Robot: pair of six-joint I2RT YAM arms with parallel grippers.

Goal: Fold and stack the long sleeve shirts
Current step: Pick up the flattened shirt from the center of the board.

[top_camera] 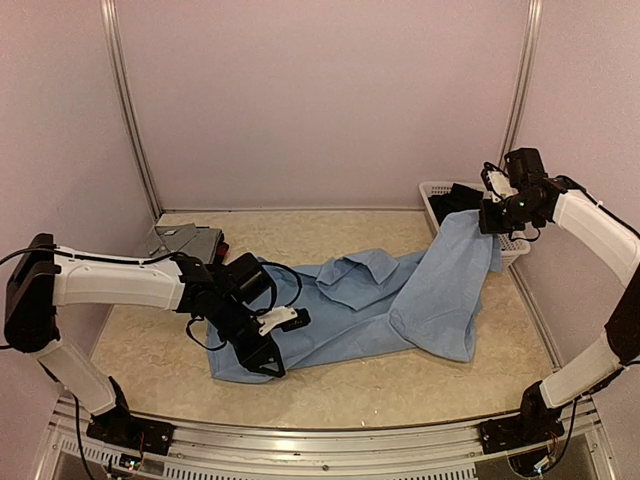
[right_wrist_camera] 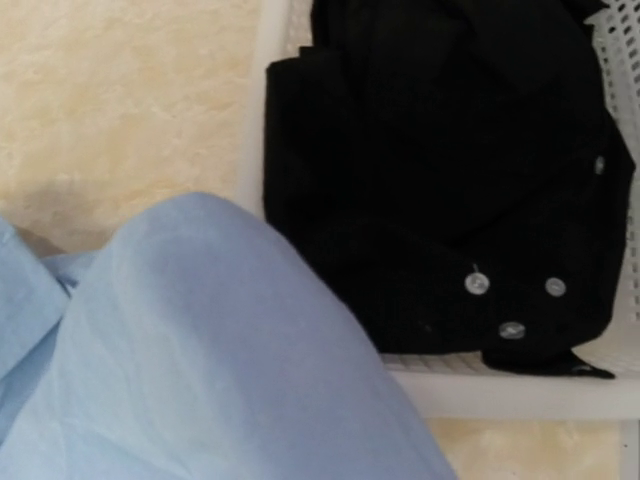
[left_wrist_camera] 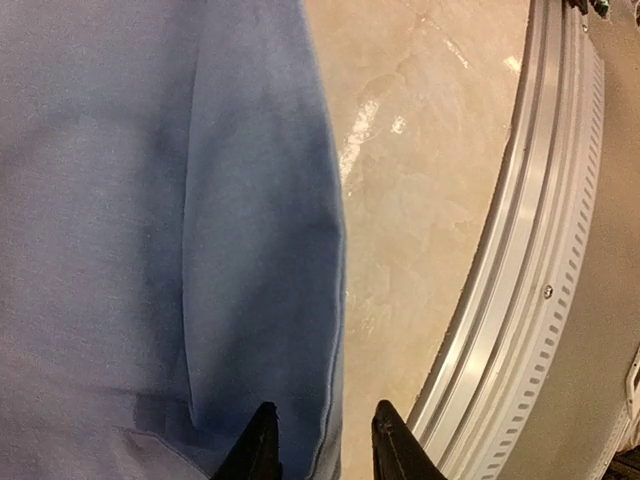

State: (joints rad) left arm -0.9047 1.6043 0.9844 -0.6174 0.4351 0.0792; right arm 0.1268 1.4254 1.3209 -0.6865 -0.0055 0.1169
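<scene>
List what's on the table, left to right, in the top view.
grey shirt → blue shirt → basket

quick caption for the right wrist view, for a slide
Light blue shirt draped up in the foreground, with a black buttoned shirt lying in the white mesh basket behind it.

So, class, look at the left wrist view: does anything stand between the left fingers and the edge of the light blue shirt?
Nothing visible does. The left fingers stand apart, and the hem of the light blue shirt runs right up between them, with only the table beside it.
</scene>
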